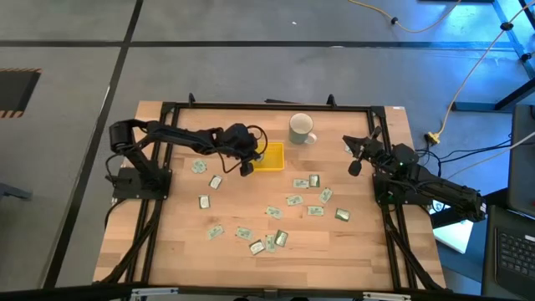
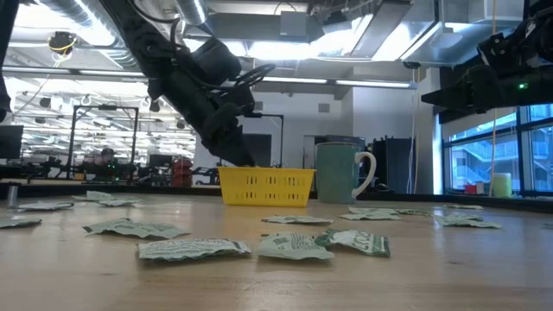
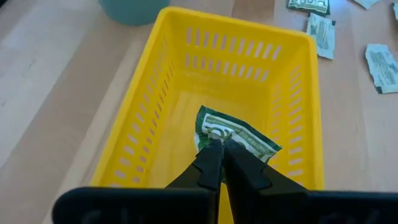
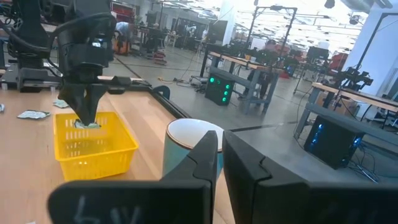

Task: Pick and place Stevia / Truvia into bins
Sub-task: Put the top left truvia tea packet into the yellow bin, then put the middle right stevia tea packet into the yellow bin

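Note:
The bright-yellow tray (image 1: 269,156) stands at the far middle of the table, beside a grey-green mug (image 1: 301,128). My left gripper (image 3: 219,144) reaches down into the tray (image 3: 155,112), shut on one pale green Stevia sachet (image 3: 239,137). Several more sachets (image 1: 294,201) lie flat across the table's middle and near part. My right gripper (image 4: 219,149) waits level at the table's right side, its fingers nearly together with nothing between them. My left gripper pinches the sachet's near edge (image 3: 211,138) between its two fingertips. The fingers slant down into the tray from the table's left side. The sachet sticks out ahead of the fingertips inside the tray walls; whether it touches the tray floor I cannot tell.
The mug (image 2: 341,173) stands just right of the tray (image 2: 265,186). Loose sachets (image 2: 194,249) are scattered over the wood toward the near edge, and a few (image 1: 199,166) lie left of the tray under my left arm. A black frame runs around the table.

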`<action>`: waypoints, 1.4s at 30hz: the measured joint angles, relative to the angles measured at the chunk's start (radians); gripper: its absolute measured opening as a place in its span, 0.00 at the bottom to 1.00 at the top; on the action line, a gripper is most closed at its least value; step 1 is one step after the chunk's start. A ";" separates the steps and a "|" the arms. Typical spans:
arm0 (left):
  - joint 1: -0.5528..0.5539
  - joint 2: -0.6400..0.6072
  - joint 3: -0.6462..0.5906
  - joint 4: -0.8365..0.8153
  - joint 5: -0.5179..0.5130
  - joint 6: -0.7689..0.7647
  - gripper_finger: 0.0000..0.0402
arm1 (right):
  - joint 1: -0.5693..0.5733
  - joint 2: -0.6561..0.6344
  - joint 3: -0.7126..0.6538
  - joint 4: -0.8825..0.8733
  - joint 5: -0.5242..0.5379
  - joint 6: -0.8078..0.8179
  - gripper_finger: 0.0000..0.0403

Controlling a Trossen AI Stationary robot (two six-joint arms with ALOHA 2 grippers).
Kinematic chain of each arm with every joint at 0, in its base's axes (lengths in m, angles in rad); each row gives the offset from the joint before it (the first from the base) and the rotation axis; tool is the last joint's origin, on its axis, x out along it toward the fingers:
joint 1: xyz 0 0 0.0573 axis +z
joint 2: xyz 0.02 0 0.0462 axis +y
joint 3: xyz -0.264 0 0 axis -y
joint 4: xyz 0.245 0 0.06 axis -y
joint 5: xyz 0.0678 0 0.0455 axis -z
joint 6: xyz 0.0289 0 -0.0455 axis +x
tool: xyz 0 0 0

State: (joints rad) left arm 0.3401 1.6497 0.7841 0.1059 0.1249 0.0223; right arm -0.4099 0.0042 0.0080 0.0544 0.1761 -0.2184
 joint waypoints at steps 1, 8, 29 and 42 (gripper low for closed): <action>0.000 0.001 0.000 0.000 0.000 0.000 0.03 | 0.000 0.000 0.000 0.000 0.000 0.000 0.07; 0.000 0.002 0.000 0.000 0.000 0.000 0.05 | 0.000 0.000 0.000 0.000 0.000 0.000 0.07; 0.002 -0.068 0.000 0.008 -0.037 -0.034 0.16 | 0.000 0.000 0.000 -0.001 -0.002 0.008 0.07; -0.002 -0.413 -0.142 0.178 0.027 0.077 0.16 | 0.000 0.001 0.000 0.025 -0.030 0.150 0.07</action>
State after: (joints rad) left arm 0.3382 1.2371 0.6418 0.2839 0.1517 0.0997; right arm -0.4095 0.0050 0.0080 0.0789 0.1460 -0.0682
